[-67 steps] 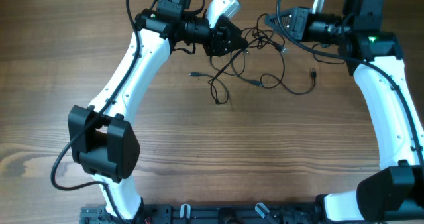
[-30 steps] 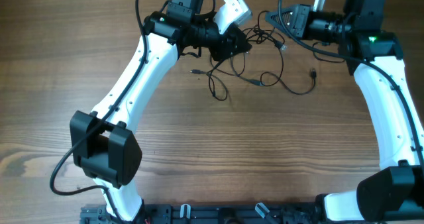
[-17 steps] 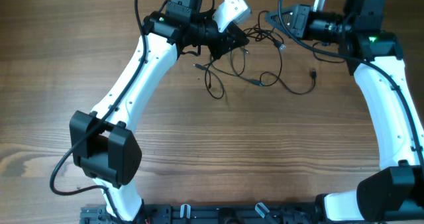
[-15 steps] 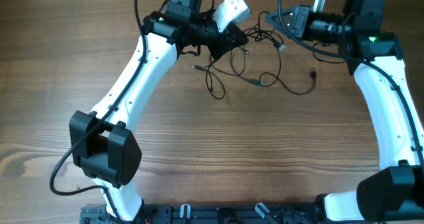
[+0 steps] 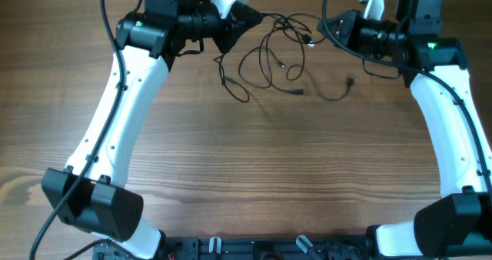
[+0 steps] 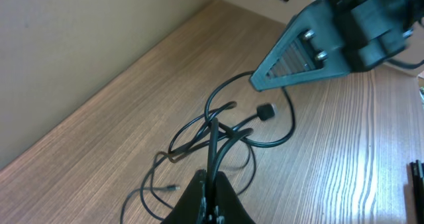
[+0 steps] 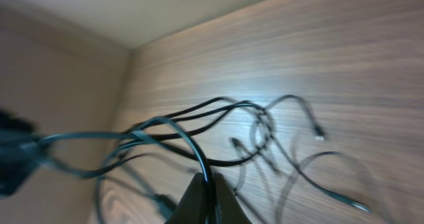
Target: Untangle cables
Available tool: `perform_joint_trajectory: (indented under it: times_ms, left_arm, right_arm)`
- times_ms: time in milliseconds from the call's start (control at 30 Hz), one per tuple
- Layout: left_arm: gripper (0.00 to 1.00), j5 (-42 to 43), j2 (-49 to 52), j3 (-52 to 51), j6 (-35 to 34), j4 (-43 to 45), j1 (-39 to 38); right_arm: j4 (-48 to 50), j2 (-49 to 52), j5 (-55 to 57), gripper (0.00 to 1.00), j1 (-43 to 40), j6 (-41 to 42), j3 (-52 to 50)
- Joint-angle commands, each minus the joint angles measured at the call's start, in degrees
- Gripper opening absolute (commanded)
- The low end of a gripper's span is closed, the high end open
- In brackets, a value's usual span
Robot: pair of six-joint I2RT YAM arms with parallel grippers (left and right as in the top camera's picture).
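The cables (image 5: 267, 51) are thin black wires hanging in loose loops between my two grippers at the far side of the table, with plug ends trailing on the wood. My left gripper (image 5: 247, 16) is shut on a bunch of strands (image 6: 213, 141), which rise straight out of its jaws (image 6: 211, 184). My right gripper (image 5: 333, 29) is shut on a single strand (image 7: 192, 141) that arcs out of its jaws (image 7: 207, 184). A small black plug (image 6: 265, 111) lies below the right gripper's finger (image 6: 311, 58).
A pale wall runs along the table's far edge (image 6: 99, 45), close behind both grippers. Loose cable ends (image 5: 347, 83) lie on the wood toward the middle. Both white arms (image 5: 115, 114) reach in from the near corners.
My left gripper closed on the strands and swung left and toward the far edge. This drew the tangle out into wider loops. The right arm barely moved.
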Motion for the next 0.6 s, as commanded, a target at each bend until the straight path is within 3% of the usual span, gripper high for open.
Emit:
perform_joint_trajectory:
  times_ms: [0,333,567]
  left_arm:
    - [0.04,-0.1,-1.6,0.8,-1.2,0.0,0.5]
    - [0.04,-0.1,-1.8,0.8,-1.5,-1.1,0.5]
    - [0.05,-0.2,-2.4,0.8,-1.4,-3.7,1.7]
  right_arm:
    - [-3.2,-1.8,13.2,0.04,-0.3,0.1,-0.1]
    - [-6.5,0.0,28.6,0.04,-0.3,1.5,-0.2]
    - [-6.6,4.0,33.4,0.04,-0.8,2.8,-1.0]
